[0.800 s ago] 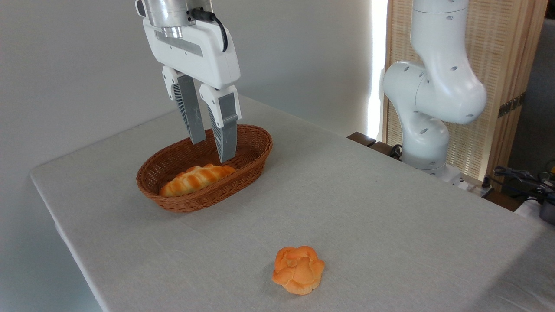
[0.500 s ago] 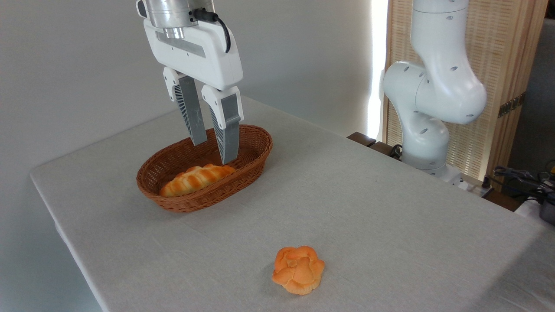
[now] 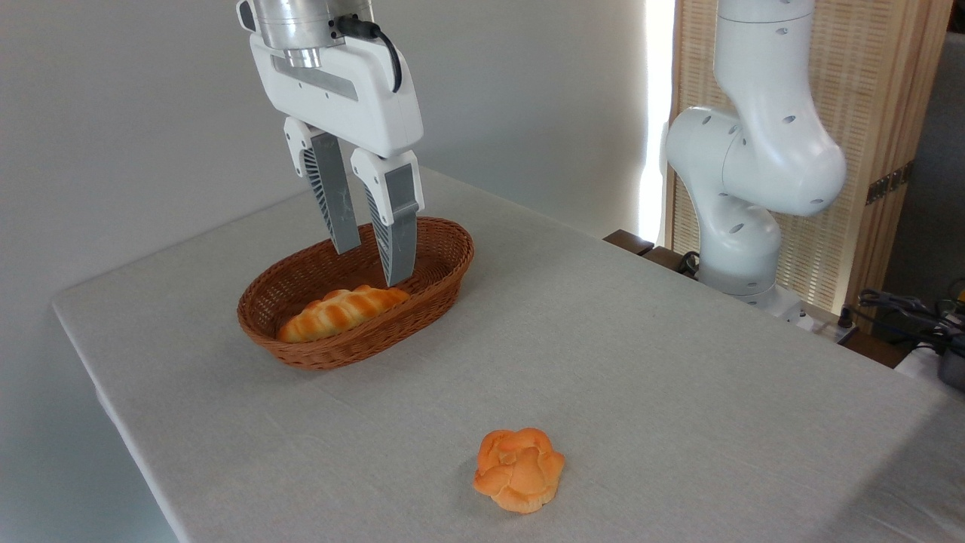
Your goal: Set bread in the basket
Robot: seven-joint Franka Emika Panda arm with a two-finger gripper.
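The bread (image 3: 519, 469), a small round orange bun with a knotted top, lies on the tablecloth near the front edge, with nothing touching it. The brown wicker basket (image 3: 442, 265) stands at the back left of the table. A long golden braided loaf (image 3: 341, 311) lies inside it. My gripper (image 3: 371, 265) hangs over the basket, well above the loaf. Its two grey fingers (image 3: 396, 226) are spread apart with nothing between them. The bun is far from the gripper, toward the front right.
The arm's white base (image 3: 742, 196) rises behind the table's right side, in front of a slatted wooden screen (image 3: 874, 105). Cables and dark gear (image 3: 916, 317) lie at the far right. Grey cloth (image 3: 603, 354) covers the table between basket and bun.
The gripper has shifted slightly to the right above the basket. Its fingers stay apart. The bun and the loaf have not moved.
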